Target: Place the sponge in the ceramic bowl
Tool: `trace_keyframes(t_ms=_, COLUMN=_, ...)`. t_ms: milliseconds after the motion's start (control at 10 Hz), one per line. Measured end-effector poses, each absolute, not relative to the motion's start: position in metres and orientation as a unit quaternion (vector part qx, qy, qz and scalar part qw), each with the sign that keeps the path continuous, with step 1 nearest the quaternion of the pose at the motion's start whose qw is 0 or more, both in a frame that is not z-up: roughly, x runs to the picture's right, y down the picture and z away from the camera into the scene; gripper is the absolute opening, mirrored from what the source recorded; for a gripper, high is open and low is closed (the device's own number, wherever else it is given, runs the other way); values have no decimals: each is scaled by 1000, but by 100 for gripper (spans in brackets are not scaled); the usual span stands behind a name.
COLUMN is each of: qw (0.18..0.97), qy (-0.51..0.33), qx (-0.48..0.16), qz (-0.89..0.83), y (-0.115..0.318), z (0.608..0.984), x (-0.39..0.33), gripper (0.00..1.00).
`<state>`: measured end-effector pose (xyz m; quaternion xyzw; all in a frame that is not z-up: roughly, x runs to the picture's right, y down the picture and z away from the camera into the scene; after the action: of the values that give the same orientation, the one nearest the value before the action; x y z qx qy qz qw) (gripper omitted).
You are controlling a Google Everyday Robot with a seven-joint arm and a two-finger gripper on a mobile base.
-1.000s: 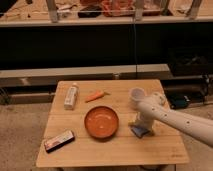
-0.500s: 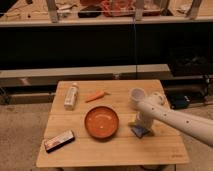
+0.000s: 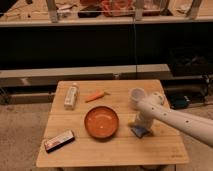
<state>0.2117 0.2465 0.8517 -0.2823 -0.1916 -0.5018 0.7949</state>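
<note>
The sponge (image 3: pixel 140 131) is seen lying on the bench (image 3: pixel 115 150) just to the right of the ceramic bowl (image 3: pixel 101 123) — outside it, with nothing visible inside the dish. The pincer (image 3: pixel 139 123) is lowered right onto the sponge, at the end of the arm (image 3: pixel 175 119) reaching in from the right; whether it is released or clenched cannot be told. The placing is therefore judged undone — the sponge is yet to be lifted, carried leftward over the rim and let go.
</note>
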Motion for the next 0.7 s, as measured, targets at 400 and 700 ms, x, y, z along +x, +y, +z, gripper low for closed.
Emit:
trace_keyframes(t_ms=400, qw=795, qy=-191, qx=-283, qz=-500, y=244, z=848, x=213, gripper=64)
trace_keyframes(t_ms=700, qw=795, qy=-191, qx=-284, qz=-501, y=241, z=843, x=214, gripper=43)
